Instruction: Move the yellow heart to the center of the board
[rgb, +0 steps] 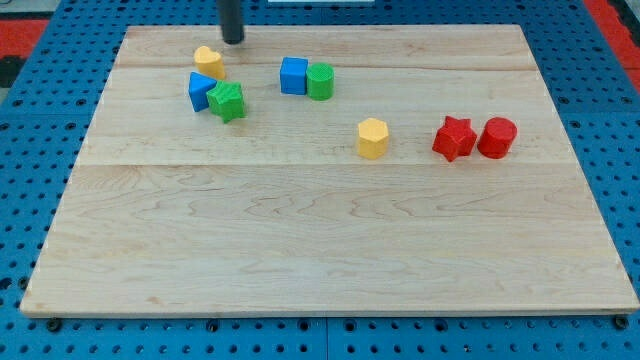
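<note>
The yellow heart (209, 62) lies near the board's top left, just above the blue triangle (201, 91) and the green star (228, 101). My tip (233, 41) stands at the board's top edge, a little up and to the right of the heart, apart from it. A second yellow block, a hexagon (372, 138), sits right of the board's middle.
A blue cube (293, 75) and a green cylinder (320, 81) touch each other right of the heart. A red star (454, 138) and a red cylinder (497, 137) sit side by side at the right. The wooden board (330, 250) lies on a blue pegboard.
</note>
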